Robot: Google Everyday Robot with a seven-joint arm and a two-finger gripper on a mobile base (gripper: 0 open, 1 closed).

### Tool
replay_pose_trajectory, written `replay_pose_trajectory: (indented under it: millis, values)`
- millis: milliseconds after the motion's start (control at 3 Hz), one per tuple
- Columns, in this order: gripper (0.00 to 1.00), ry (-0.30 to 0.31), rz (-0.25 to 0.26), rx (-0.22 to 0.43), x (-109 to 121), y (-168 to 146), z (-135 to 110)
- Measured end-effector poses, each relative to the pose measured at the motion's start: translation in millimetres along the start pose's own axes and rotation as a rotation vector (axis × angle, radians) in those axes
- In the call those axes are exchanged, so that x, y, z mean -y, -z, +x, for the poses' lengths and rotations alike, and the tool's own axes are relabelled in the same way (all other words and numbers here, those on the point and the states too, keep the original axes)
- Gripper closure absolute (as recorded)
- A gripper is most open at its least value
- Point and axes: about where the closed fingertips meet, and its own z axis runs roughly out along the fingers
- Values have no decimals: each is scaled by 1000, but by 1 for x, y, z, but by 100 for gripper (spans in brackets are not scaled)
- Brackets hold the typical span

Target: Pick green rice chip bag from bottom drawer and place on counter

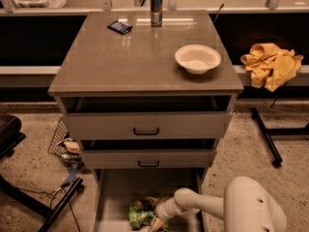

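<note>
Grasping seems underway: gripper (pixel 157 219) meets green rice chip bag (pixel 139 212) near bottom drawer's (pixel 116 190) front edge, grip state unclear. Next likely: lift clear to counter (pixel 120 57).

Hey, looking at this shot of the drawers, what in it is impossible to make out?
Camera view:
- Whether the pincer, low in the bottom drawer right beside the green rice chip bag, holds the bag: its own wrist covers that spot.
- The drawer's front end and the bag's lower part: cut off by the bottom edge.
- The print on the can on the counter: too small.
</note>
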Motion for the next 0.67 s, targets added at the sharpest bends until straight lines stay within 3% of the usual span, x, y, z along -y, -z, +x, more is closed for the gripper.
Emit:
replay_pose_trajectory:
  millis: [333,667]
  values:
    - [56,-1,-1,1,-1,0,-1]
    - [78,-1,-1,1,-1,2,-3]
